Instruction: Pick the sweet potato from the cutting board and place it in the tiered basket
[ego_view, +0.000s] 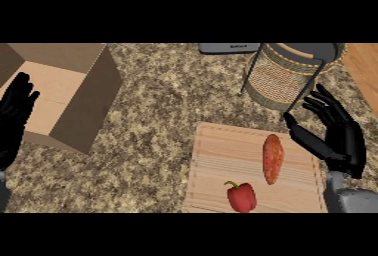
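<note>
Sweet potato (272, 158) lies near-to-far on the cutting board (221, 165) — just left of the right hand (336, 137), fingers spread, holding nothing.

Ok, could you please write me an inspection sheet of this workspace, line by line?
Surface: speckled stone counter.
Job's things: sweet potato lies on the cutting board; tiered basket stands behind the board, at the back right.
Clutter: red pepper on the board's near edge; open cardboard box at the left; grey object at the back edge.
Hands: right hand open, beside the sweet potato, not touching it; left hand open, resting at the left edge.
Cables: nothing seen.
Surroundings: wooden surface at the far right.
</note>
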